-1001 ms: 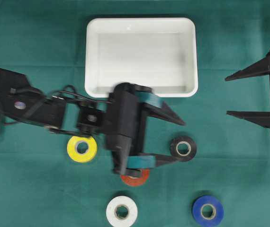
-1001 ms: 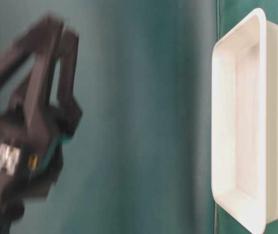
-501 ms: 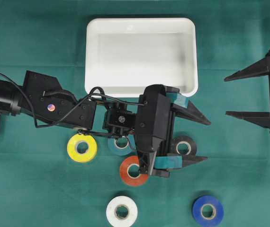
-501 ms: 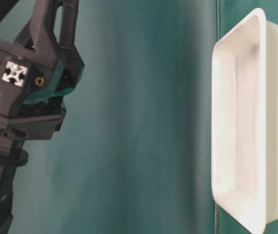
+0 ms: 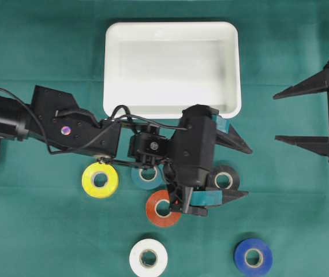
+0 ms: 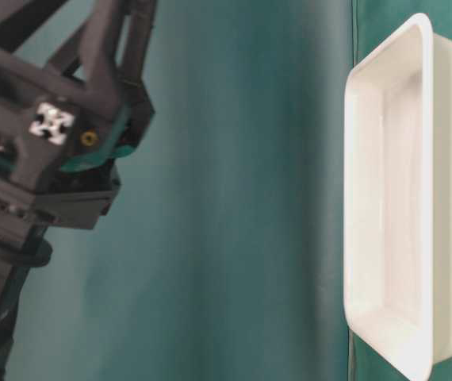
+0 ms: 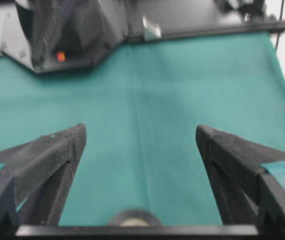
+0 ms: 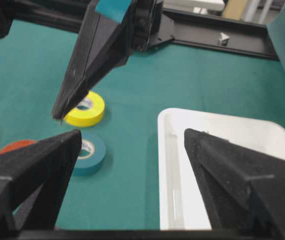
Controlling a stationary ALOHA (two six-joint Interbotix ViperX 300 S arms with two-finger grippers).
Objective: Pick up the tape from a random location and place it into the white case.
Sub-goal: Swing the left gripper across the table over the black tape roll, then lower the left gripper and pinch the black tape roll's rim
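Six rolls crowded the bench; the left claw (image 5: 238,170), spread wide around the black tape (image 5: 223,180), hung well clear of the red tape (image 5: 162,209); the right claw (image 5: 280,117) gaped idle

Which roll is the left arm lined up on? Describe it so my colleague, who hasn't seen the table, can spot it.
Start at the white case at the top of the green cloth in the overhead view; the left gripper sits just below its lower right corner, fingers wide open. Between those fingers lies the black roll. It is the only black one: the teal, red and yellow rolls lie to its left.
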